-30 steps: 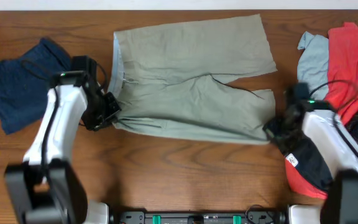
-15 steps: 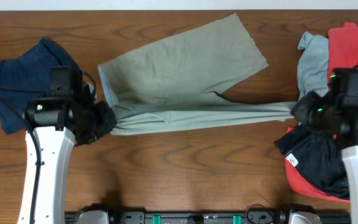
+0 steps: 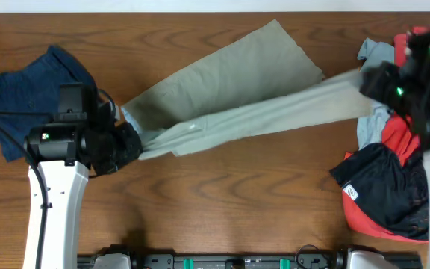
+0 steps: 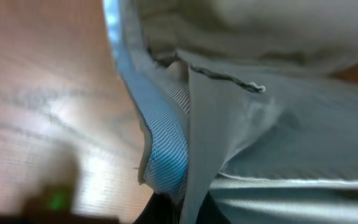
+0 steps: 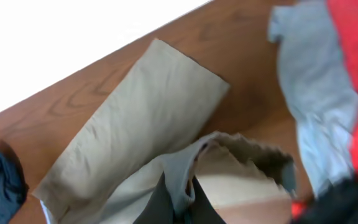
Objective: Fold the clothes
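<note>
The khaki-beige shorts (image 3: 230, 82) hang stretched across the table between my two grippers, lifted and tilted up toward the right. My left gripper (image 3: 129, 144) is shut on the waistband end, where the pale blue striped lining (image 4: 166, 155) shows. My right gripper (image 3: 372, 81) is shut on a leg hem at the far right, held high; the pinched cloth (image 5: 179, 180) shows between its dark fingers. The other leg (image 5: 142, 118) lies flat toward the table's back edge.
Dark navy folded shorts (image 3: 28, 97) lie at the left. At the right lies a pile of a pale blue (image 3: 372, 119), a red (image 3: 394, 138) and a black (image 3: 383, 187) garment, under my right arm. The table's back edge runs along the top.
My right gripper has lifted and swung back-right with the leg hem. The shorts have gone from flat to a taut diagonal band. My left gripper has held its place on the waistband.
</note>
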`<state>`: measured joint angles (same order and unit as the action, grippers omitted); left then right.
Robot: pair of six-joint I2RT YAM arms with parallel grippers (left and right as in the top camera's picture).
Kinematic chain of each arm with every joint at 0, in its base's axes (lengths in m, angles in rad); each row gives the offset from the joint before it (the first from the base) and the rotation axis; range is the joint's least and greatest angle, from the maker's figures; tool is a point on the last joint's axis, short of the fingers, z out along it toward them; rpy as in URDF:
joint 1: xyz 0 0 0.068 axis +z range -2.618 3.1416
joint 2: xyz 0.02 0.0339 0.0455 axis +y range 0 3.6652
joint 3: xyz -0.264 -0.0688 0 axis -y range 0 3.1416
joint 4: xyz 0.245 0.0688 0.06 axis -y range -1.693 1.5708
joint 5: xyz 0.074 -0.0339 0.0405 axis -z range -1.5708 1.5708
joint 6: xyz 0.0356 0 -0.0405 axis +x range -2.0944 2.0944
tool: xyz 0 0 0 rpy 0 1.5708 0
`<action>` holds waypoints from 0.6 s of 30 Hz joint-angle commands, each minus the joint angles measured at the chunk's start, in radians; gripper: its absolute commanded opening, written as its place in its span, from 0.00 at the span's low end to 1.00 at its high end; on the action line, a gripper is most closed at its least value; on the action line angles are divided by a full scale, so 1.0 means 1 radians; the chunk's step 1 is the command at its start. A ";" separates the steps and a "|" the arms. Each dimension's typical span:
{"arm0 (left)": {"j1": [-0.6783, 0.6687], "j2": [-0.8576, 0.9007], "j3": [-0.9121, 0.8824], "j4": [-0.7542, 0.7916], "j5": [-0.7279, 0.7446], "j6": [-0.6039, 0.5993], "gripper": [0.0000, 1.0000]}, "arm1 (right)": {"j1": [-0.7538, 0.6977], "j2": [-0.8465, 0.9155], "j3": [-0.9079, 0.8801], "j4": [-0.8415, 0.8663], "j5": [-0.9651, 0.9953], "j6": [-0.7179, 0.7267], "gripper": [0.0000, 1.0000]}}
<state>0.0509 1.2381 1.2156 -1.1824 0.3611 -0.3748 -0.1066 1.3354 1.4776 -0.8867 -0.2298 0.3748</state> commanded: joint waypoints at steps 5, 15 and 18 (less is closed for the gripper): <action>0.029 0.039 -0.006 0.135 -0.286 -0.165 0.06 | 0.051 0.233 0.047 0.225 0.108 -0.103 0.01; 0.029 0.240 -0.006 0.374 -0.292 -0.260 0.06 | 0.145 0.479 0.067 0.489 0.104 -0.127 0.01; 0.034 0.304 -0.006 0.435 -0.311 -0.309 0.06 | 0.174 0.532 0.067 0.597 0.101 -0.159 0.01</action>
<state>0.0593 1.5009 1.2156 -0.7689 0.1528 -0.6258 0.0540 1.8317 1.5112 -0.3397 -0.2062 0.2619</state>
